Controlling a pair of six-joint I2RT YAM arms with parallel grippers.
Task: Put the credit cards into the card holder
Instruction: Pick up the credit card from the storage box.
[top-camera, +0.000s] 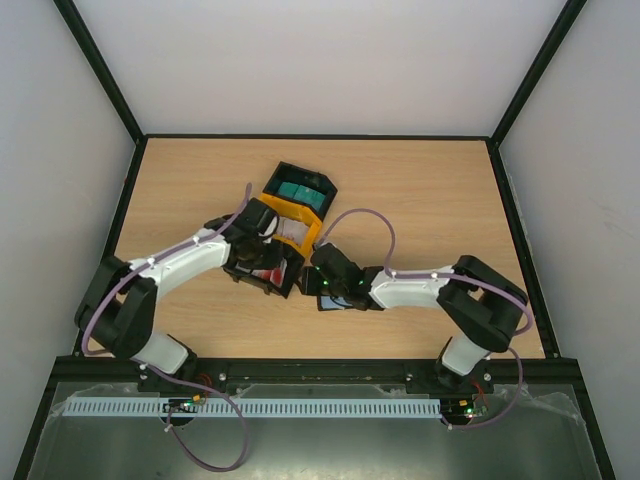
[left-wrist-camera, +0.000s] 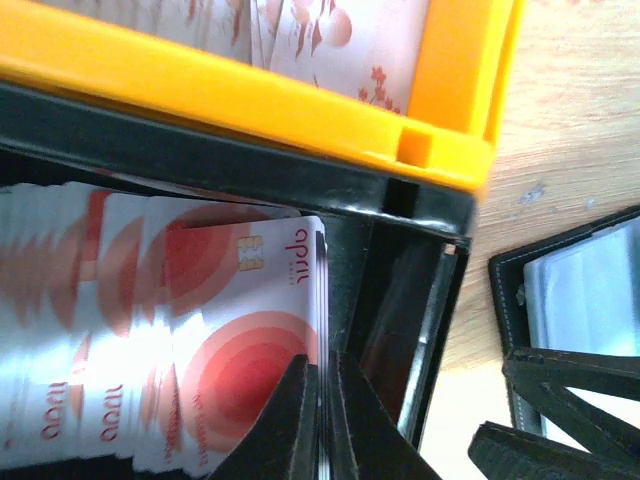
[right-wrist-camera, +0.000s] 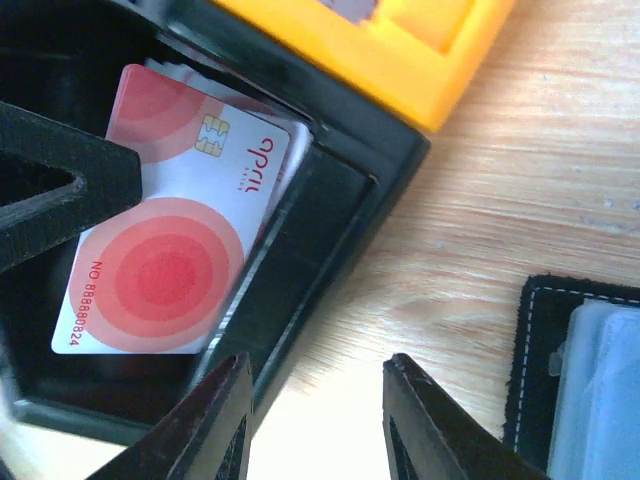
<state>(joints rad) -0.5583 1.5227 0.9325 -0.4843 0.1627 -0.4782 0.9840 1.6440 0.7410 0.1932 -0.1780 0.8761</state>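
Note:
A stack of red-and-white credit cards (left-wrist-camera: 230, 330) stands in a black bin (left-wrist-camera: 400, 300). My left gripper (left-wrist-camera: 322, 365) is shut on the outermost card's edge, down inside the bin (top-camera: 262, 268). In the right wrist view the same card (right-wrist-camera: 170, 240) leans against the bin wall, with a left finger (right-wrist-camera: 60, 190) beside it. My right gripper (right-wrist-camera: 318, 365) is open and holds nothing. It hovers over bare wood between the bin and the black card holder (right-wrist-camera: 580, 380), which lies open on the table (left-wrist-camera: 580, 290). From above, the right gripper (top-camera: 325, 283) mostly hides the holder (top-camera: 350, 300).
A yellow bin (top-camera: 292, 222) with pale cards touches the black bin's far side. Behind it stands another black bin (top-camera: 303, 188) with teal cards. Bare wooden table (top-camera: 430, 190) lies around them, ringed by a black frame.

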